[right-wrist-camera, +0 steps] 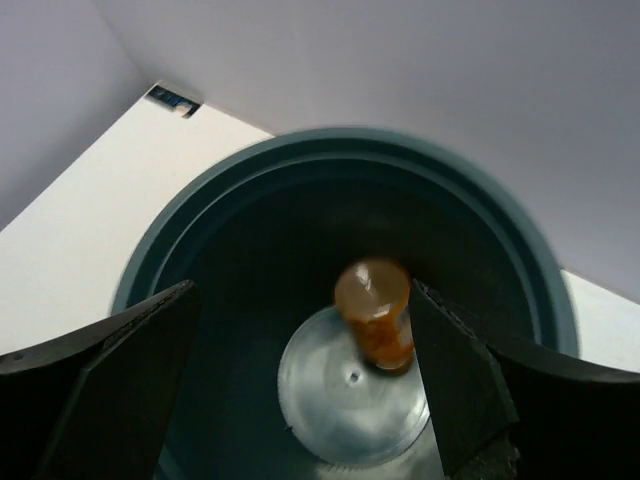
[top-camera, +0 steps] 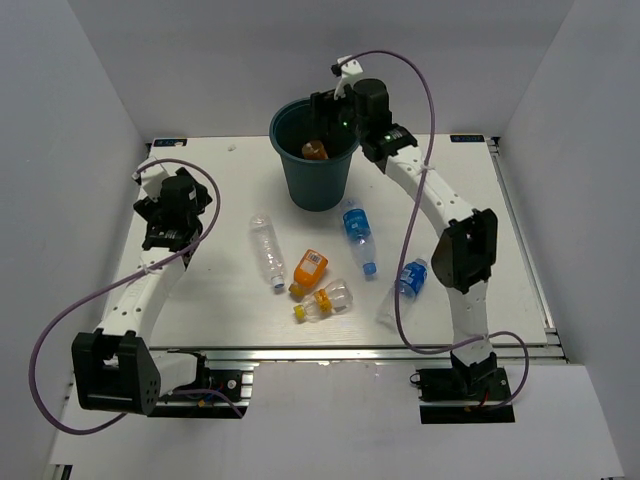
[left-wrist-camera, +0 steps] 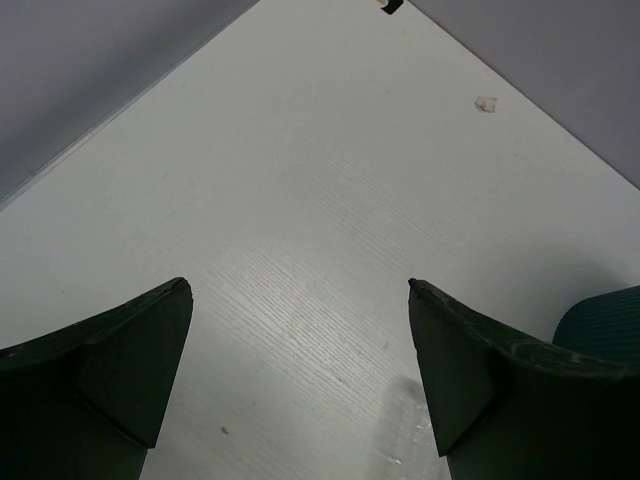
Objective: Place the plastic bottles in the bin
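The dark teal bin (top-camera: 315,185) stands at the back middle of the table. My right gripper (top-camera: 330,112) hangs over its mouth, open and empty (right-wrist-camera: 301,288). An orange bottle (right-wrist-camera: 375,310) is inside the bin (right-wrist-camera: 200,200), below the jaws; it also shows in the top view (top-camera: 315,151). On the table lie a clear bottle (top-camera: 267,250), an orange bottle (top-camera: 309,272), a clear bottle with a yellow-orange cap (top-camera: 325,300) and two blue-labelled bottles (top-camera: 357,232) (top-camera: 411,278). My left gripper (top-camera: 165,225) is open and empty over bare table at the left (left-wrist-camera: 300,290).
Grey walls close in the table at the back and both sides. A metal rail runs along the front edge (top-camera: 350,352). A small white speck (left-wrist-camera: 486,103) lies near the back wall. The bin's edge (left-wrist-camera: 605,320) shows at the right of the left wrist view.
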Action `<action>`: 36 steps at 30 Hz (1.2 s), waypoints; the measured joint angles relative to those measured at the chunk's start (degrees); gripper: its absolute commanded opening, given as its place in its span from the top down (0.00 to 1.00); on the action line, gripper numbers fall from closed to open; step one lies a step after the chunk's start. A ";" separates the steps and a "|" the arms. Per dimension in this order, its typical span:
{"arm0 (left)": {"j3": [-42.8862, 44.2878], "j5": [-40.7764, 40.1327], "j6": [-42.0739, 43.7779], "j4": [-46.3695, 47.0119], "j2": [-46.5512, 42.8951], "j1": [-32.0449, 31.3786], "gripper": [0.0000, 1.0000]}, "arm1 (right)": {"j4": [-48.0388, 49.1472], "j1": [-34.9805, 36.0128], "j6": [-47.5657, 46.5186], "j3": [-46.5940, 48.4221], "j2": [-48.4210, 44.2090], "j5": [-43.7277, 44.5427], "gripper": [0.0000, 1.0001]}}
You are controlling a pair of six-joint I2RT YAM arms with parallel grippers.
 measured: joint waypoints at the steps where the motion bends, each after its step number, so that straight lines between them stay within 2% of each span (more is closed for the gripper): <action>1: 0.00 0.02 0.00 -0.02 0.57 0.00 0.02 | 0.04 0.07 -0.24 -2.29 -1.73 -0.87 0.11; 4: -0.04 1.31 0.02 0.07 1.92 0.00 0.02 | 1.20 0.50 -0.79 -13.18 -10.54 -3.23 0.11; 7: -1.36 6.34 -0.15 2.23 1.40 0.04 0.02 | 3.87 0.61 -1.25 -25.29 -21.81 -4.37 0.11; 10: -3.19 13.29 -1.55 4.59 0.81 0.04 0.02 | 7.23 0.61 -1.84 -33.00 -31.61 -5.03 0.11; 16: -4.61 25.73 -5.99 8.11 5.05 -2.03 0.02 | 13.27 0.42 -0.28 -50.97 -51.43 2.80 0.11; 23: -4.48 26.99 -6.62 5.77 15.32 -13.11 0.02 | 13.46 -5.40 5.97 -74.53 -65.92 12.31 0.10; 28: -3.85 26.08 -7.76 3.58 21.11 -14.45 0.03 | 10.78 -12.72 10.01 -82.44 -71.47 13.86 0.11; 30: -3.37 25.62 -8.48 2.93 23.63 -14.40 0.07 | 10.49 -14.91 10.95 -83.52 -72.85 13.75 0.11; 31: -3.13 25.44 -8.85 2.80 24.87 -14.32 0.17 | 10.49 -15.98 11.34 -83.78 -73.22 13.60 0.11; 33: -2.43 24.83 -9.51 2.38 26.27 -14.27 0.30 | 10.45 -17.57 11.87 -83.93 -73.35 13.14 0.11; 34: -1.79 24.55 -9.62 1.86 26.34 -14.27 0.41 | 10.43 -18.01 12.04 -83.93 -73.22 12.94 0.11; 36: 0.04 23.02 -9.90 -0.11 26.47 -14.27 0.45 | 10.34 -18.53 12.13 -83.93 -72.91 12.57 0.11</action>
